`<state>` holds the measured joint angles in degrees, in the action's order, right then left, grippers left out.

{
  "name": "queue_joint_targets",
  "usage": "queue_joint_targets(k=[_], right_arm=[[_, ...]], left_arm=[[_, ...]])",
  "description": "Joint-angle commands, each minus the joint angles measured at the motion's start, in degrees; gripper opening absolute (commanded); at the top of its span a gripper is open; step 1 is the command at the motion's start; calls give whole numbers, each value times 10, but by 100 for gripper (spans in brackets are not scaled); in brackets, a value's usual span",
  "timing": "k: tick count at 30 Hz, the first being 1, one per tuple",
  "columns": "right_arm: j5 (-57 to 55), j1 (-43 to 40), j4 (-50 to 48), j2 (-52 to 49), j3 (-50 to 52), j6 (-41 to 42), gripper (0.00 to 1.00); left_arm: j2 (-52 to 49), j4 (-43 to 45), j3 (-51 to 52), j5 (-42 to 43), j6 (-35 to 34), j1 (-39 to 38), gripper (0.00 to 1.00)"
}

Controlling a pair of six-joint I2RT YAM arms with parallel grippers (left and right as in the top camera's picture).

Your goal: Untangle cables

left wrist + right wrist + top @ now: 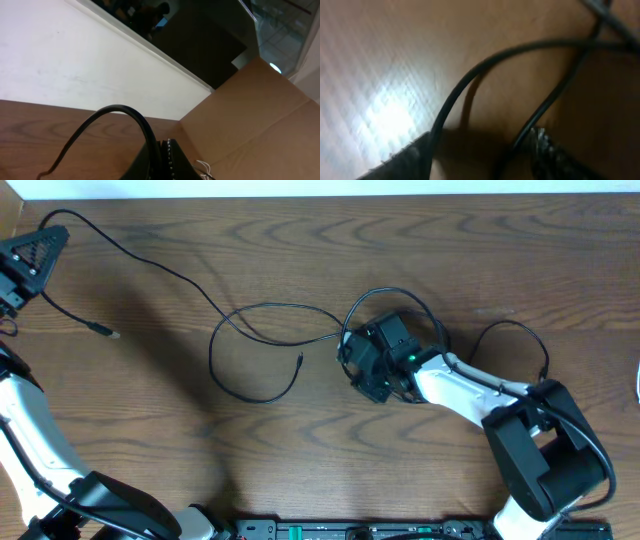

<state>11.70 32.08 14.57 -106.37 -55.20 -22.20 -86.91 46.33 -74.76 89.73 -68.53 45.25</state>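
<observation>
A thin black cable (pixel 170 275) runs from my left gripper (pixel 42 245) at the far left corner to loops (pixel 250 345) mid-table. One plug end (pixel 105 333) lies at the left and another (pixel 300 361) sits inside the loop. In the left wrist view my left gripper (pixel 162 155) is shut on this black cable (pixel 125 112). My right gripper (pixel 352 360) is low over tangled black loops (pixel 400 298) at the centre. In the right wrist view its fingers (pixel 480 160) are apart, and two black strands (pixel 470 80) cross between them.
A bit of white cord (pixel 637 380) shows at the table's right edge. A cardboard box (pixel 250 115) stands beside the left gripper at the table's far left corner. A white wall (pixel 75 55) runs behind the table. The right arm's own thick cable (pixel 510 330) arcs near its wrist.
</observation>
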Motion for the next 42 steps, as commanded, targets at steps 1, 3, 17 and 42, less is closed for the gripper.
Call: queue_joint_targets(k=[1,3,17,42], right_arm=[[-40,-9,15,-80,39,53,62],[-40,-11,15,-84,39,60,59],[-40,-9,19,-84,39,195,1],[-124,-98,329,232,-407,191,1]], left_arm=[[1,2,-16,3,10,-1,7],[1,2,-16,3,10,-1,7],[1,2,-16,3,10,-1,8],[1,2,-13,3,10,-1,8]])
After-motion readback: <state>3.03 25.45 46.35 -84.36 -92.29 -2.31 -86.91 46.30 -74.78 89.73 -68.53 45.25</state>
